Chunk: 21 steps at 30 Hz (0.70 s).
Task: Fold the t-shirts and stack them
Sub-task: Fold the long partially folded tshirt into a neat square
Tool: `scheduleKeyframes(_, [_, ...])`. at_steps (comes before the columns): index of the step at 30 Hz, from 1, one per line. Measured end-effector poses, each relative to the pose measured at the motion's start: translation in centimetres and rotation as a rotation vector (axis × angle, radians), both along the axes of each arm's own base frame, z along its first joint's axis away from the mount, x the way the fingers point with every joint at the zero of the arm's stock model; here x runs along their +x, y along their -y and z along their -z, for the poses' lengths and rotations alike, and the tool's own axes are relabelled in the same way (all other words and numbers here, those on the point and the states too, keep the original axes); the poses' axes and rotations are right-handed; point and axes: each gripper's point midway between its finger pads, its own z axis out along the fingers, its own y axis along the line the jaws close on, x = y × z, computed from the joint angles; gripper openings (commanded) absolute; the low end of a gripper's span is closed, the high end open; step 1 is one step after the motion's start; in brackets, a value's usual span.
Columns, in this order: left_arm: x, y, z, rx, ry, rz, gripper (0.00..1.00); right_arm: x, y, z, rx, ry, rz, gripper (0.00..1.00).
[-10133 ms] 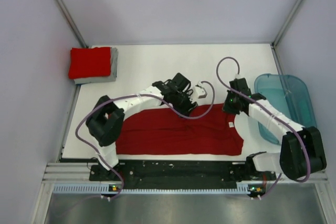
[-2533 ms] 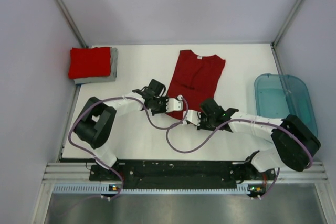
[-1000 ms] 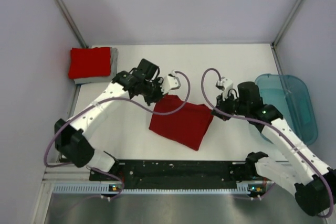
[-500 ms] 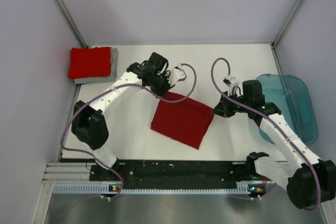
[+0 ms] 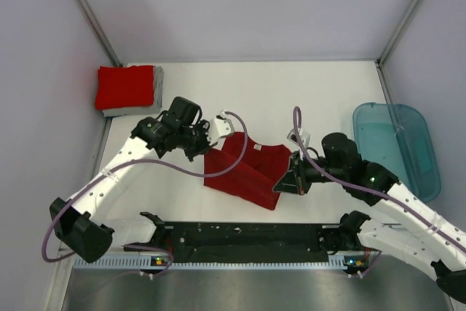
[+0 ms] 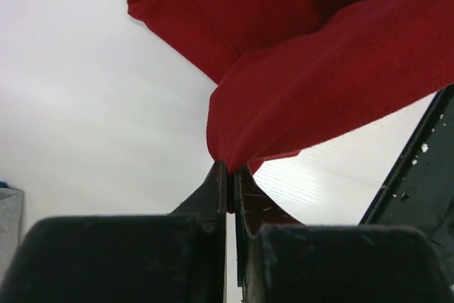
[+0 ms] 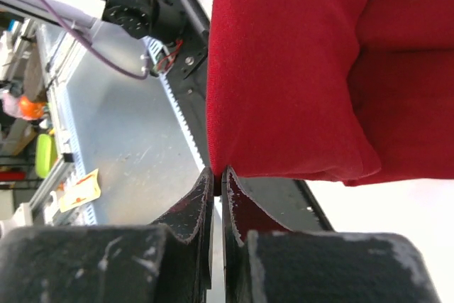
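From above, the soft dark shirt (image 5: 251, 169), a rumpled folded rectangle, is sagging over the white tabletop (image 5: 328, 85) between the left claw (image 5: 210, 148) and the right claw (image 5: 282, 184). A red shirt (image 5: 125, 86) is lying off-centre on a grey shirt (image 5: 157, 97) in the far left corner.

Left wrist: the thin black left claw (image 6: 228, 175) is pinching a fold of the woven cloth.

Right wrist: the right claw (image 7: 217, 175) is squeezing a plump doubled edge.

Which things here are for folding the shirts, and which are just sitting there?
For the job:
- dark red t-shirt, pinched at its edges by the left gripper and the right gripper
- bright red t-shirt, folded, lying on the grey t-shirt

Just lying about:
- teal tub, off to the right, with no shirt in it
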Motion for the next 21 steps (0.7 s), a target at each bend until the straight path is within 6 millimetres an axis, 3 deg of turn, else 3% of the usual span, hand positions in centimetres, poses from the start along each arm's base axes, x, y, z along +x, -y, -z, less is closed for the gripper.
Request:
scheduleKeyframes(6, [-2.6,-1.4,0.7,0.005,-0.019,0.024,0.0,-2.9,-1.7,2.3,0.001,-0.155,-0.048,0.0])
scheduleKeyframes(10, [-3.2,-1.8,1.0,0.016,-0.028,0.03,0.0,-3.5,-2.1,2.9,0.009,-0.222,-0.046,0.0])
scheduleKeyframes(15, [-2.7,-1.6,1.5,0.026,-0.035,0.035,0.0,-1.4,-1.2,4.0,0.04,-0.27,0.047,0.0])
scheduleKeyframes(21, [-0.3,0.0,3.7,0.063,-0.101,0.039,0.0,3.7,1.8,7.2,0.022,-0.359,0.259,0.0])
